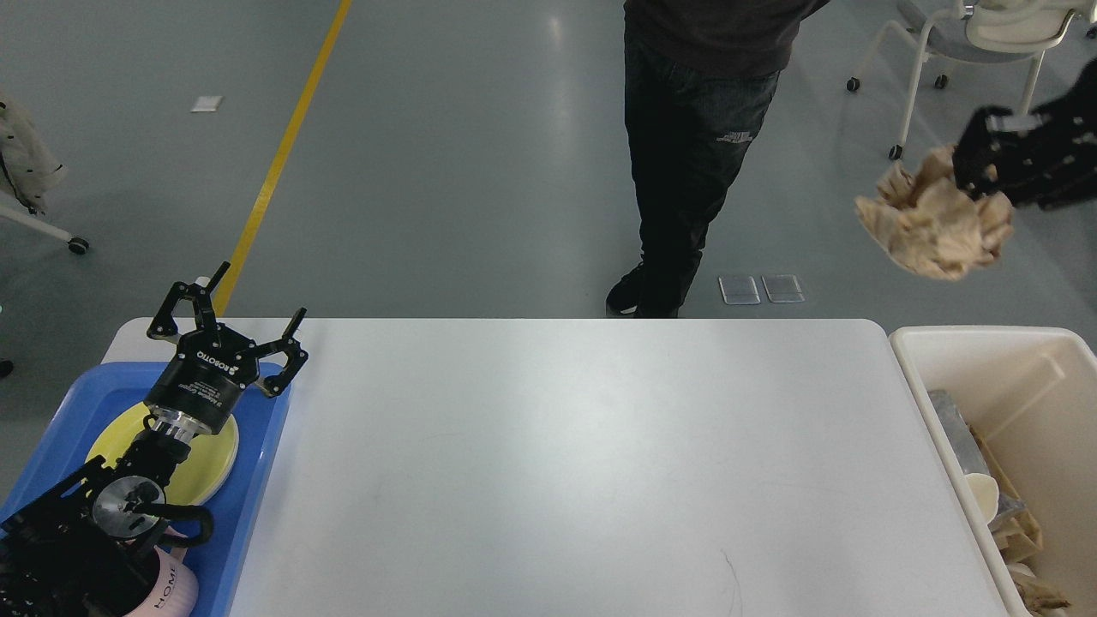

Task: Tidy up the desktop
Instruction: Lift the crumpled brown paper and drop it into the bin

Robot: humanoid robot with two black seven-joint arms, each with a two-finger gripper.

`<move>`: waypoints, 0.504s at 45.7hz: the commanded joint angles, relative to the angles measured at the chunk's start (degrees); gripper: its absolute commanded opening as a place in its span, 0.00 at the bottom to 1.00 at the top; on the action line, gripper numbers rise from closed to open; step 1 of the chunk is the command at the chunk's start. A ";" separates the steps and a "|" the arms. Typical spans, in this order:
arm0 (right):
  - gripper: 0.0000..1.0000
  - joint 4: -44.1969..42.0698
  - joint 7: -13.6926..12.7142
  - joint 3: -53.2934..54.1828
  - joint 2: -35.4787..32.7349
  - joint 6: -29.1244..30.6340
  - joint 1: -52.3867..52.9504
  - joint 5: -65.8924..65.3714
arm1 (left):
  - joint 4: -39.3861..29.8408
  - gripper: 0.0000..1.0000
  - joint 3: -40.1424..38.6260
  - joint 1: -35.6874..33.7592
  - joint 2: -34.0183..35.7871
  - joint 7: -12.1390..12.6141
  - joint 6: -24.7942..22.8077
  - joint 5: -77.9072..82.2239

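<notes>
The white desktop (548,463) fills the lower middle of the head view. My right gripper (986,167) is at the upper right, high above the cream bin, shut on a crumpled brown paper ball (934,224) that hangs below it. My left gripper (227,313) is open and empty, held above the far end of the blue tray (257,480) at the left.
The blue tray holds a yellow plate (210,458) and a pink cup (167,591). The cream bin (994,368) at the right holds paper scraps. A person (694,146) stands beyond the far edge. A white chair (986,51) stands at the back right.
</notes>
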 commanded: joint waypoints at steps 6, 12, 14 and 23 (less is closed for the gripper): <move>0.00 -22.84 2.28 1.61 -5.24 -24.40 -40.49 -10.14 | 0.00 1.00 -0.09 0.00 0.02 0.00 0.01 0.00; 0.00 -39.98 6.06 8.19 1.78 -38.83 -71.69 -4.45 | 0.00 1.00 -0.09 0.00 0.02 0.00 0.01 0.00; 0.00 -45.61 6.15 10.30 4.16 -41.82 -79.79 -0.23 | 0.00 1.00 -0.09 0.00 0.02 0.00 0.01 0.00; 0.17 -58.38 5.98 14.44 13.66 -47.01 -95.82 8.75 | 0.00 1.00 -0.09 0.00 0.02 0.00 0.01 0.00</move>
